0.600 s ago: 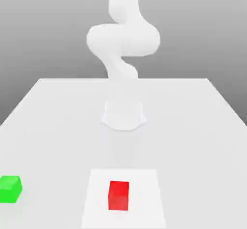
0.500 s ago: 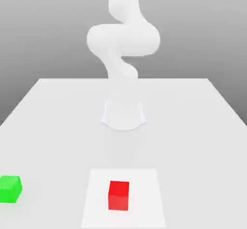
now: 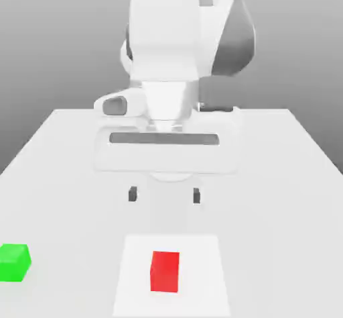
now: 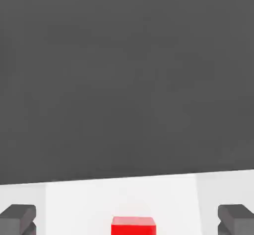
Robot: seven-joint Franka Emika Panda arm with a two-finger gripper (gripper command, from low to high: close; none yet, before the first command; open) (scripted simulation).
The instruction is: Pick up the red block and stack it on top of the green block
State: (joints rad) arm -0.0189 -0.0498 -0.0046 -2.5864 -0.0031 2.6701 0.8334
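Note:
The red block [image 3: 165,271] rests on a lighter square patch of the table [image 3: 171,275] near the front edge, and it also appears in the hand view [image 4: 133,225]. The green block [image 3: 14,262] sits at the front of the exterior view's left, far from the red one. My gripper [image 3: 164,194] hangs above the table behind the red block, open, its two dark fingertips [image 3: 132,193] wide apart with nothing between them. In the hand view the fingertips [image 4: 18,218] flank the red block at a distance.
The white table [image 3: 281,176] stretches back to the arm's base. A grey backdrop lies beyond its far edge.
The arm's hand has come into the exterior view, now hanging large over the middle of the table. Both blocks stay where they were.

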